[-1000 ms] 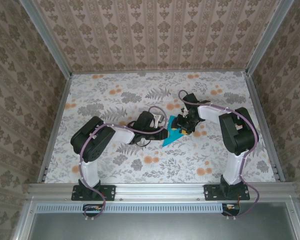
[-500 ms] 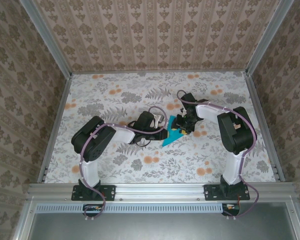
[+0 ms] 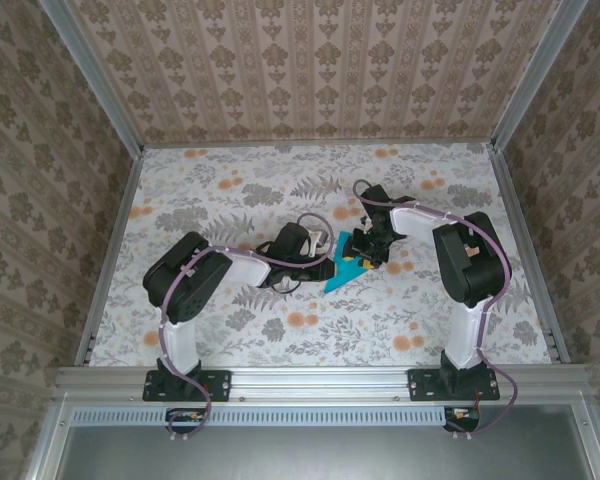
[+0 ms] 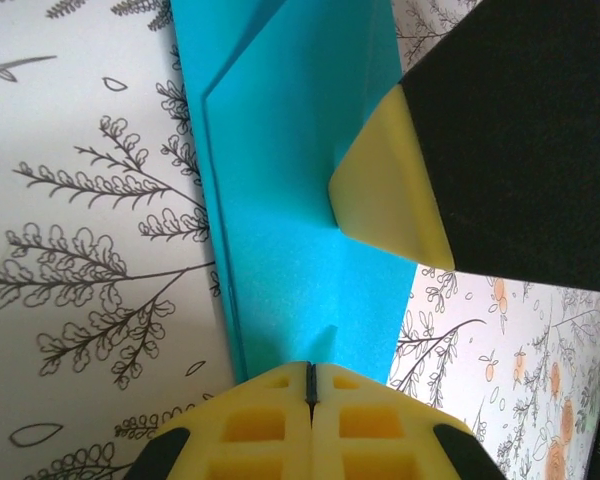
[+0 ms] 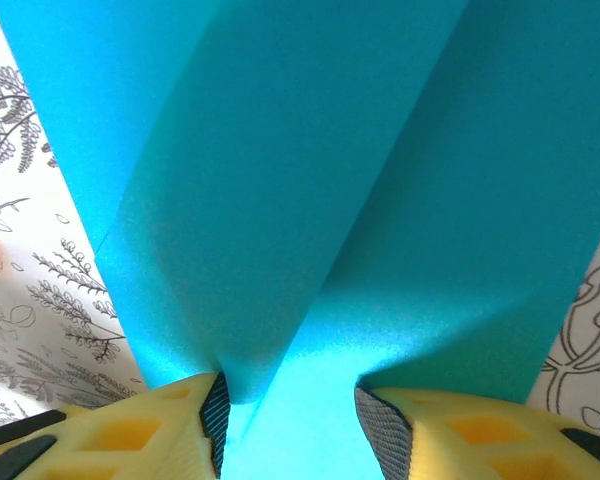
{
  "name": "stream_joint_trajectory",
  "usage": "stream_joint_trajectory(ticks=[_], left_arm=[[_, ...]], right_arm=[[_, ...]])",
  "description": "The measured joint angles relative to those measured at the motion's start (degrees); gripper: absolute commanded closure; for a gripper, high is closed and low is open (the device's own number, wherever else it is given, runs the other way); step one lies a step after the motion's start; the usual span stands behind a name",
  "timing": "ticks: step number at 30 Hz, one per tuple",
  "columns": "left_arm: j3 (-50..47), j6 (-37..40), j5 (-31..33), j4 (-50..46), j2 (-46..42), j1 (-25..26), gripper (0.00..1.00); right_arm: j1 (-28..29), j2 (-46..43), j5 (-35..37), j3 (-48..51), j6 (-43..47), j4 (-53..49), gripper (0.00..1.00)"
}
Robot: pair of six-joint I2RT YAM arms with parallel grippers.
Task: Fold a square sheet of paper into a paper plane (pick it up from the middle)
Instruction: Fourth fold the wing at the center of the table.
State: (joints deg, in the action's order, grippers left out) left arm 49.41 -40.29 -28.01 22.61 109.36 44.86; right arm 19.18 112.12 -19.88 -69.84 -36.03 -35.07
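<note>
1. Clamped left claw [image 4: 310,375] pinches the paper [image 4: 280,200] at its edge.
2. Half-spread right claw [image 5: 290,425] straddles a raised fold, gripping nothing; one fingertip [image 4: 380,180] presses on it.
3. Paper lies mid-way across the table [image 3: 210,190], well apart from every edge, with free room all round.
4. Count: one paper, two claws.

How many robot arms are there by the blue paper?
2. The left arm reaches in from the left and the right arm from the right; both meet at the blue paper mid-table.
</note>
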Motion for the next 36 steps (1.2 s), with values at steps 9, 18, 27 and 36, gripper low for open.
stream_joint_trajectory(ticks=[9, 18, 27, 36], left_arm=[[0.61, 0.00, -0.07, -0.55, 0.52, -0.26, 0.96], [3.56, 0.35, 1.44, -7.10, 0.52, 0.24, 1.00], [9.05, 2.54, 6.08, -18.43, 0.59, 1.95, 1.00], [11.78, 3.28, 8.37, -23.87, 0.85, 2.75, 1.00]], right_arm=[[0.00, 0.24, 0.00, -0.24, 0.00, -0.31, 0.51], [0.00, -0.26, -0.04, -0.24, 0.02, -0.31, 0.51], [0.15, -3.56, -0.46, 1.29, 1.14, 0.96, 0.50], [-2.69, -15.10, -5.18, 7.02, 3.43, 6.27, 0.60]])
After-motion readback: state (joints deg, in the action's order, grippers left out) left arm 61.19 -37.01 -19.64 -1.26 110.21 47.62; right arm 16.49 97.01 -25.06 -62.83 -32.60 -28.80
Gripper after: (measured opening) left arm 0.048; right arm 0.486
